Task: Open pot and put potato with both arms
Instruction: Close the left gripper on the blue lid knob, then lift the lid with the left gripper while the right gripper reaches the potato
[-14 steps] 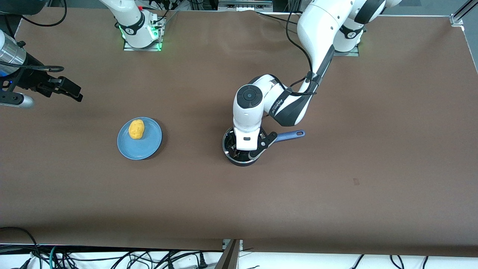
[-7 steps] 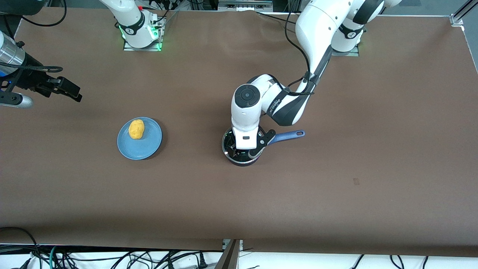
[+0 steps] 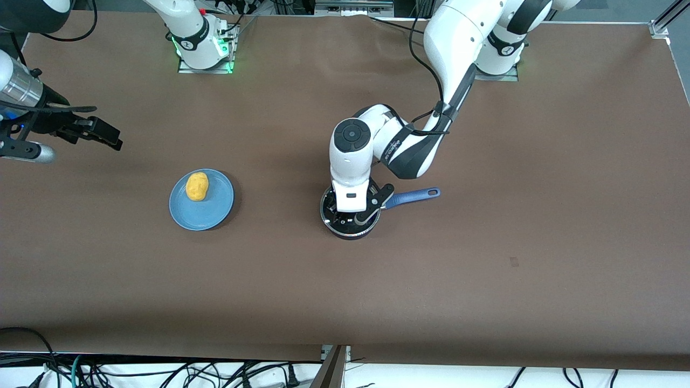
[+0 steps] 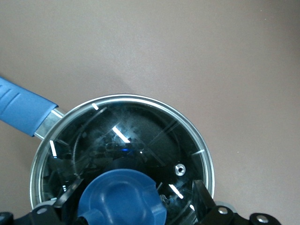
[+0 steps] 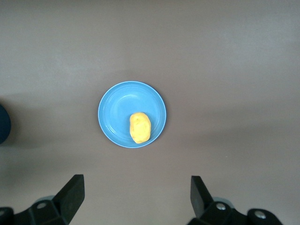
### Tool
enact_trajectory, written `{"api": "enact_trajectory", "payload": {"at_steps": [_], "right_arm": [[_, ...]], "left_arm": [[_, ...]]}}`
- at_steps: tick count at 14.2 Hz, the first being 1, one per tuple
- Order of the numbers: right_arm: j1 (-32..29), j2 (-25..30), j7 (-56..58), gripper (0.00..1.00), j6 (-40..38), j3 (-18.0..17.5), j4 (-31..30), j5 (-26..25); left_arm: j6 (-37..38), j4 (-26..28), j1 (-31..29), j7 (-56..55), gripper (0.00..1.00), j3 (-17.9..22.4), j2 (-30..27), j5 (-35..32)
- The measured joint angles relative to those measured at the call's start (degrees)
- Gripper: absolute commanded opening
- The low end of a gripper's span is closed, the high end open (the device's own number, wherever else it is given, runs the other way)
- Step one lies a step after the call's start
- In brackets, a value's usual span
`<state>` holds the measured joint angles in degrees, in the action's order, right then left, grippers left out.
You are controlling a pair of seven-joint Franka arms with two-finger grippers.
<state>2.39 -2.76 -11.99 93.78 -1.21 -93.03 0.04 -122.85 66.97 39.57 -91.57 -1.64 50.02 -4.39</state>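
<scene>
Tabletop point(image 3: 539, 258), brown cloth, carries everything; both robot bases stand along its upper edge in the front view.

Left arm point(image 3: 453, 43) reaches down from its base to the pot, wrist pointing straight down. Right arm point(image 3: 21, 97) enters at its own end of the tabletop, held up in the air and waiting.

Pot point(image 3: 349, 230), small, black, sits near the middle of the tabletop, its long blue handle point(image 3: 412, 196) pointing toward the left arm's end. Glass lid point(image 4: 140, 136) is on the pot, steel rim seated all round; blue knob point(image 4: 123, 199) at its centre.

Plate point(image 3: 213, 213), flat, blue, lies well apart from the pot, toward the right arm's end. Potato point(image 3: 197, 186), yellow-orange and lumpy, rests on the plate, off centre on the part farther from the front camera.

Left hand point(image 3: 351, 212) is directly over the lid. In the left wrist view its fingers point(image 4: 202, 199) stand spread either side of the knob, with a gap showing between finger and knob; released, nothing gripped.

Right hand point(image 3: 110, 139) hangs over bare tabletop, farther from the front camera than the plate. Right wrist view shows its fingers point(image 5: 73, 192) wide apart, with plate and potato in view between them well below; released, nothing gripped.
</scene>
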Motion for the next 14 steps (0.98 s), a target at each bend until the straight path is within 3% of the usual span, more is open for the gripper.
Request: {"api": "enact_trajectory", "payload": {"at_steps": [2, 6, 7, 8, 14], "right_arm": [[0.00, -0.10, 1.40, 1.00, -1.15, 0.00, 0.00, -0.01], [0.04, -0.04, 3.88, 1.00, -2.31, -0.04, 0.01, -0.37], [0.07, -0.04, 4.48, 1.00, -2.31, -0.07, 0.01, -0.56], [0.09, -0.04, 4.93, 1.00, -2.31, -0.09, 0.03, -0.76], [0.12, -0.15, 5.53, 1.00, -2.33, -0.23, 0.02, -1.08]], "left_arm": [[1.70, -0.12, 0.00, 0.05, 0.98, 0.04, 0.00, 0.00], [4.08, -0.33, 0.00, 0.14, 0.77, 0.04, 0.00, 0.00], [4.36, -0.50, 0.01, 0.18, 0.63, 0.04, 0.00, 0.00], [4.58, -0.64, 0.01, 0.18, 0.57, 0.04, 0.00, 0.00], [5.16, -1.24, 0.04, 0.50, 0.36, 0.03, 0.21, 0.00]]}}
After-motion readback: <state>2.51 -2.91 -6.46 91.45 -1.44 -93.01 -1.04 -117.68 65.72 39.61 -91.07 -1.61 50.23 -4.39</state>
